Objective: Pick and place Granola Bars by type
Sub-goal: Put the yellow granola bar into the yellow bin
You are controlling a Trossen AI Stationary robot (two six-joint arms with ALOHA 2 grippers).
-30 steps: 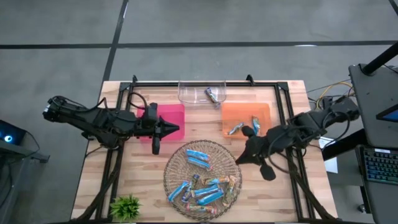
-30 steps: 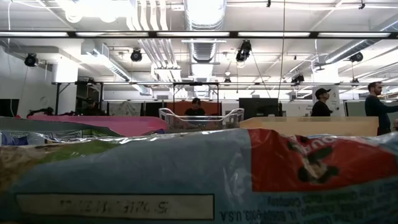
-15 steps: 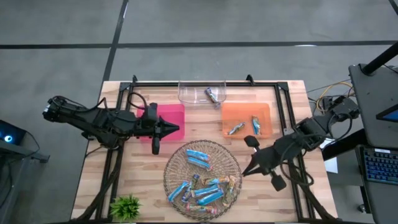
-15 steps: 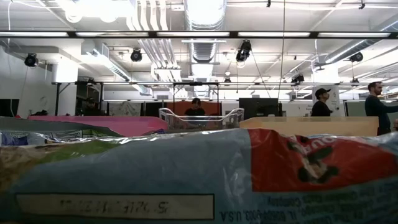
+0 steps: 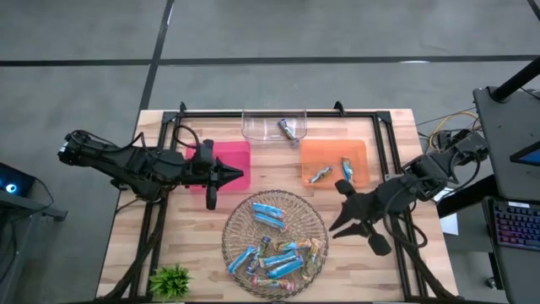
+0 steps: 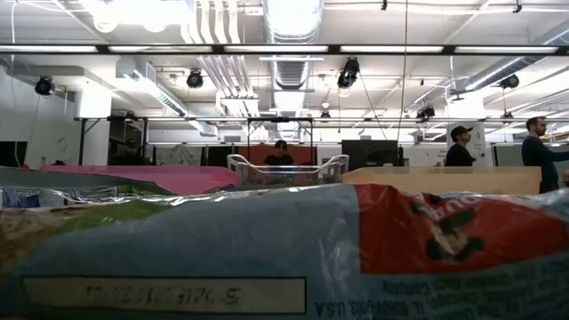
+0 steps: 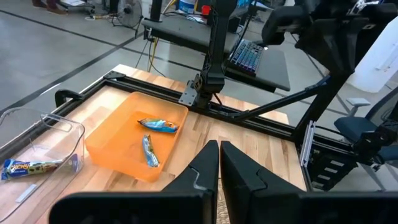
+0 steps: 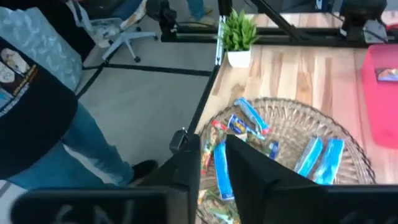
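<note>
2 matte-black arms w/ dark cabling

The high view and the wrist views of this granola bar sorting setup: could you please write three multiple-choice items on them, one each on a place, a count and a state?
1. Where is the right gripper?
A. beside the wire basket, near the orange tray
B. over the pink tray
C. over the plant

2. How many bars lie in the orange tray?
A. none
B. two
C. five

3. How is the left gripper?
A. holding a bar
B. wide open
C. shut, holding nothing

Answers: 1 A, the high view shows it at the basket's right edge. 2 B, the left wrist view shows two bars there. 3 C, its fingers meet with nothing between.
</note>
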